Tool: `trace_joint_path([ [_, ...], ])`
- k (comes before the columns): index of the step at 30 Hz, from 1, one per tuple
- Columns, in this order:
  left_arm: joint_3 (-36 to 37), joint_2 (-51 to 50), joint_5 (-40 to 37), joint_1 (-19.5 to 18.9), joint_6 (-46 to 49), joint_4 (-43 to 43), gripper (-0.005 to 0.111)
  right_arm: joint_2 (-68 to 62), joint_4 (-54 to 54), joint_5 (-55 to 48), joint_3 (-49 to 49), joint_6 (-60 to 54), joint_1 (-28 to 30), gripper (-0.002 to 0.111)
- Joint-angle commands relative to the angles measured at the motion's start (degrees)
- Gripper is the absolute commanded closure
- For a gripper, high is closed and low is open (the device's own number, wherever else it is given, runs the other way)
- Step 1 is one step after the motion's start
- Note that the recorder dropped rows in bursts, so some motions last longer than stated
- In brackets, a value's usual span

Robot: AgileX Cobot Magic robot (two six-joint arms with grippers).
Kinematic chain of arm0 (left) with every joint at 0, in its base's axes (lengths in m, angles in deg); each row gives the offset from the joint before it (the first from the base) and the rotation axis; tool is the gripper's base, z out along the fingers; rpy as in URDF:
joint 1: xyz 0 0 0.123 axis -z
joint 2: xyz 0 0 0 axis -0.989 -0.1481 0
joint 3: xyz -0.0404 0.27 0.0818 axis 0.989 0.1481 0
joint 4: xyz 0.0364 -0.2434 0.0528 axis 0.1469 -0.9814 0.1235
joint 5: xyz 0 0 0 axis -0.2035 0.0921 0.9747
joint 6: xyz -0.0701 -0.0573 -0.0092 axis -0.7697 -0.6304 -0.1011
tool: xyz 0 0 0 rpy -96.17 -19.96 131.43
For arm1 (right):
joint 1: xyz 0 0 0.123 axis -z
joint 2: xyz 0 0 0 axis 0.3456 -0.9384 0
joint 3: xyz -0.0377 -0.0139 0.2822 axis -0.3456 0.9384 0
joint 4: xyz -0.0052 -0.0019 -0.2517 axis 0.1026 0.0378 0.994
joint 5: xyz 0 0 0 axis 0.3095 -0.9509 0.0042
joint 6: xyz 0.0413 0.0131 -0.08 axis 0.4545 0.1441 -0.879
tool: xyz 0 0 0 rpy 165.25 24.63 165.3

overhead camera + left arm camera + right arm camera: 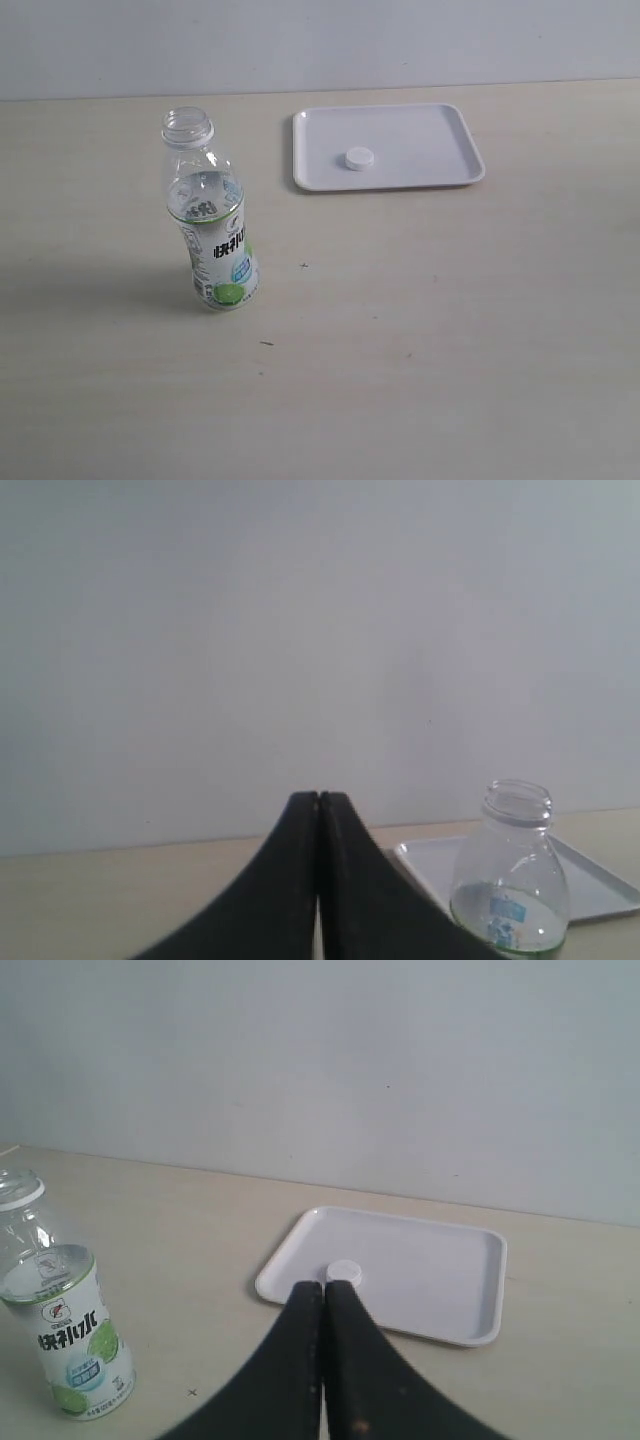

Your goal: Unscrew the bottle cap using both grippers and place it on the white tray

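**Bottle open, cap on tray, both grippers closed**

Exterior view: bottle (212,215), upright and uncapped, left of centre on the table (450,330). White tray (440,130), flat, upper right of centre, well apart from the bottle. Cap (359,158), lying on the tray near its middle.

Left wrist view: left gripper (318,800), jaws pressed together, holding nothing. The bottle's open neck stands near it, with the tray edge behind.

Right wrist view: right gripper (323,1290), jaws pressed together, empty. The cap sits on the tray just beyond the tips, and the bottle stands off to one side.
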Motion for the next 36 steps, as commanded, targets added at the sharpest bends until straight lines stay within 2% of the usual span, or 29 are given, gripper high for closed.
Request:
trace_joint_path([
  [1,0.17,6.89,-5.20,-0.07,-0.99,-0.02,0.107,0.32,0.02,0.12,0.18,0.14,0.24,0.108],
  [4,0.17,8.77,-7.51,-0.07,-2.18,-0.02,0.107,0.32,0.02,0.12,0.18,0.14,0.24,0.108],
  [15,0.17,8.77,-8.00,-0.07,-2.54,-0.29,0.107,0.32,0.02,0.12,0.18,0.14,0.24,0.108],
  [25,0.17,8.77,-14.78,-0.07,-1.93,-0.29,0.107,0.32,0.02,0.12,0.18,0.14,0.24,0.108],
  [32,0.17,8.77,-22.28,-0.07,-1.84,1.01,0.107,0.32,0.02,0.12,0.18,0.28,0.24,0.108],
  [34,0.17,8.77,-23.75,-0.07,0.74,-2.26,0.107,0.32,0.02,0.12,0.18,0.28,0.24,0.108],
  [35,0.17,8.77,-24.58,-0.07,7.71,-9.18,0.107,0.32,0.02,0.12,0.18,0.28,0.24,0.108],
  [36,0.17,8.77,-24.56,-0.07,10.81,-11.95,0.107,0.32,0.02,0.12,0.18,0.28,0.24,0.108],
])
